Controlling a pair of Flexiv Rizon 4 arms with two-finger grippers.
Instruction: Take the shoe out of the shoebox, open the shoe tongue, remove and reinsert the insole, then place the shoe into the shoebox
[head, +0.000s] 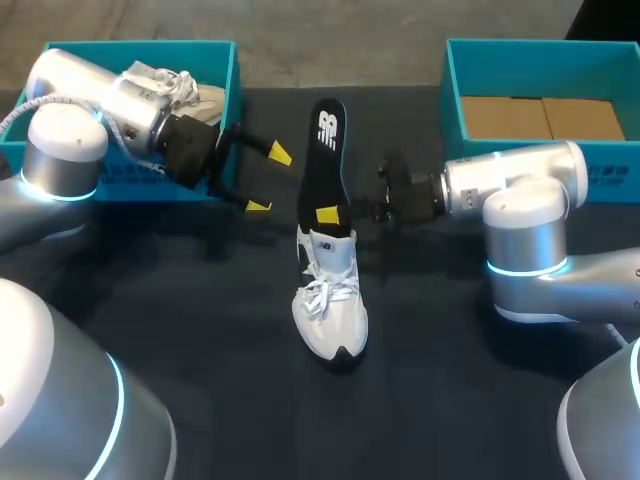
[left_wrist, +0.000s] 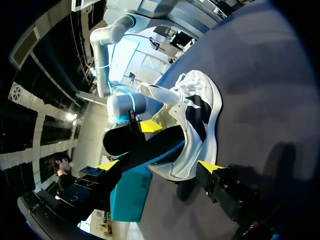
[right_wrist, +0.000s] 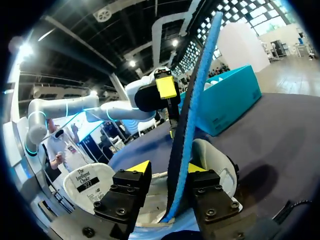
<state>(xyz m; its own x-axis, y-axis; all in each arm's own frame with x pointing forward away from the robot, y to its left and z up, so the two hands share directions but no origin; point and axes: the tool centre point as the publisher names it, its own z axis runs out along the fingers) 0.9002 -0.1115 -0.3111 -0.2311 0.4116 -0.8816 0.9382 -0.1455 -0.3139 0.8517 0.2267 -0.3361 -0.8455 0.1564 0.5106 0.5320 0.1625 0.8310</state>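
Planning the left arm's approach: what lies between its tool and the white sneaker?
Only bare table between left tool and sneaker, shown in the head view.

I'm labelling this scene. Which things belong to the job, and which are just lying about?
Job: shoe; insole; left box and right box (cannot tell which one serves).
Lying about: other shoe in the left box; cardboard in the right box.

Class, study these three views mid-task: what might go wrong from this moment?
1. The insole sits only partly in the shoe; pushed down, it may buckle.
2. The left gripper is open and apart from the shoe, which looks unheld and may slide or tip.
3. The right gripper shows a gap beside the insole, which may slip.
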